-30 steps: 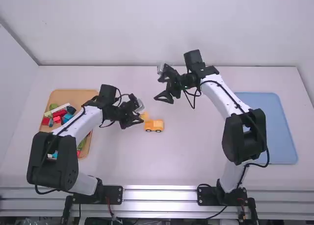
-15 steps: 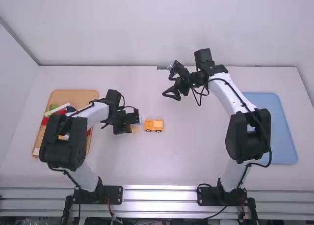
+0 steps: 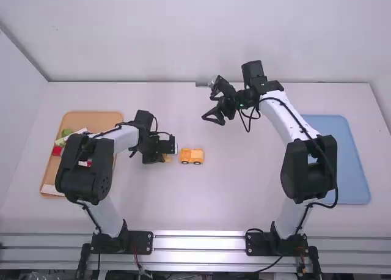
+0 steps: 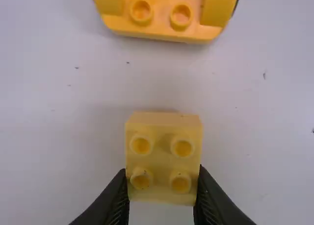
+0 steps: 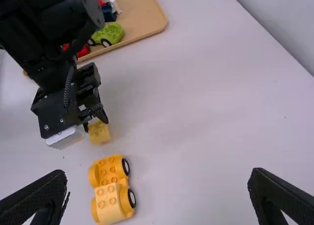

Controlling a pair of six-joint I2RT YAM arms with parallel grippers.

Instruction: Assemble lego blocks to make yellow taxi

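My left gripper [image 3: 166, 160] is low over the table, pointing down, left of the yellow wheeled car piece [image 3: 192, 156]. In the left wrist view the left gripper [image 4: 161, 178] is shut on a light yellow block [image 4: 164, 156] with four studs upward; a gap separates it from the studded end of the car piece [image 4: 162, 18]. From the right wrist view, the yellow block [image 5: 99, 132] is apart from the car piece [image 5: 109, 171], which bears a raised block [image 5: 109, 203] at one end. The right gripper [image 3: 214, 118] stands open beyond the car, as does the right gripper [image 5: 158, 178] in its wrist view.
An orange-tan tray [image 3: 95, 118] of mixed coloured blocks lies at the left, partly behind the left arm. A blue tray [image 3: 351, 164] lies at the far right, beside the right arm. A wall stands along the table's back edge.
My left gripper has drawn back slightly left and towards its base with the yellow block, and now points down. The right arm has shifted a little right, then stayed still. The car has not moved.
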